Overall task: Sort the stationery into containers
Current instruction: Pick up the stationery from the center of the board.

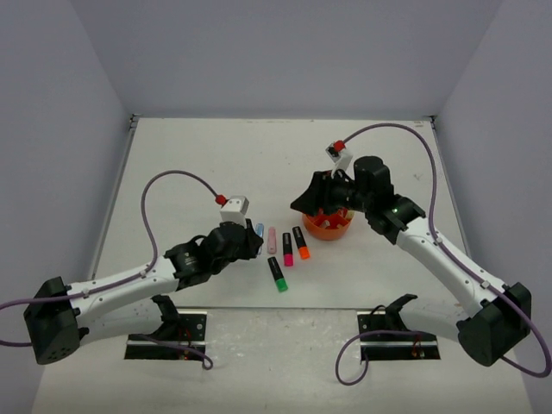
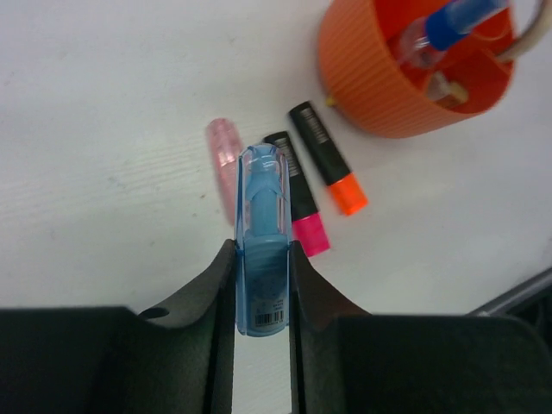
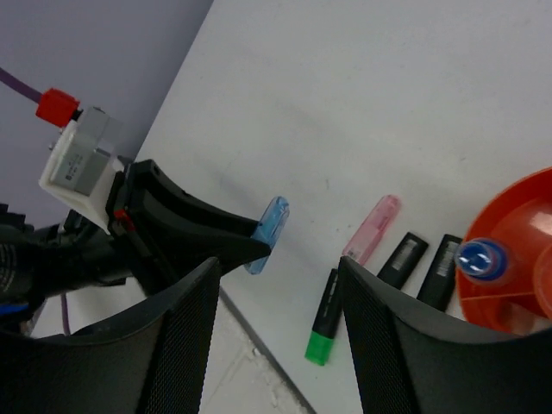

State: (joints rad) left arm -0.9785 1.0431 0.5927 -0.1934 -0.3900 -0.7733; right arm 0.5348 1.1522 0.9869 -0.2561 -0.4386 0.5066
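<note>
Four markers on table (image 1: 198,155); fifth, blue marker (image 2: 262,250), pinched in left tool (image 2: 261,289); right tool (image 3: 276,336) spread.

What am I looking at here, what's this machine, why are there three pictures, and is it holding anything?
These are two robot arms bolted at the near edge of a white table. One picture looks down from above; the other two come from cameras on each wrist. The left gripper is shut on a blue marker. The right gripper is open and holds nothing, near a round orange organiser that already contains some items. On the table lie a pink marker and three black markers with a pink cap, an orange cap and a green cap.
</note>
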